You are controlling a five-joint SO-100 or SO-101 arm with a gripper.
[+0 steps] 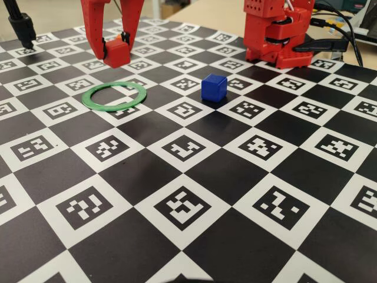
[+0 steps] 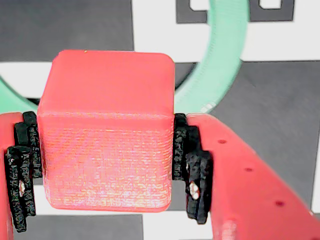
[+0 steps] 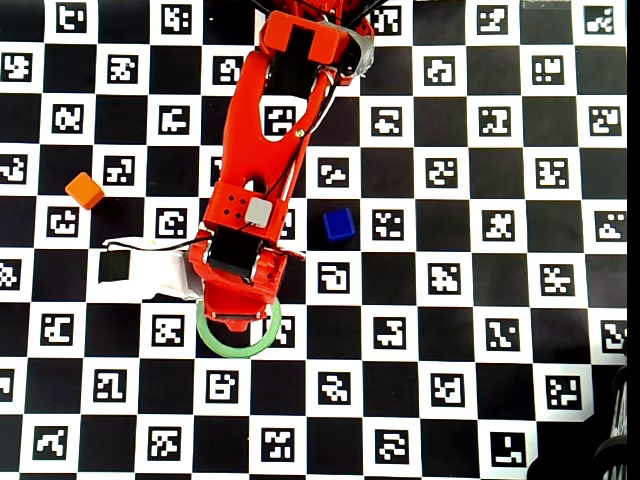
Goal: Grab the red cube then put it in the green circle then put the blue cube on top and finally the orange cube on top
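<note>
Fingers: the two red fingers (image 2: pixel 180 165) with black ribbed pads pinch the red cube (image 2: pixel 107 130) from left and right in the wrist view; in the fixed view they (image 1: pixel 116 50) hang down at the upper left of the frame.
Red cube: held off the surface (image 1: pixel 194 194), in the upper left of the fixed view (image 1: pixel 116 53), above and just behind the green circle's far rim.
Green circle: flat on the surface, left of centre in the fixed view (image 1: pixel 94 101); in the wrist view its arc (image 2: pixel 225 65) curves behind the cube; lower left of centre in the overhead view (image 3: pixel 213 343), partly under the arm.
Blue cube: on the surface right of the ring in the fixed view (image 1: pixel 213 88); near centre in the overhead view (image 3: pixel 339 223).
Orange cube: far left in the overhead view (image 3: pixel 85 190), well apart from the others.
</note>
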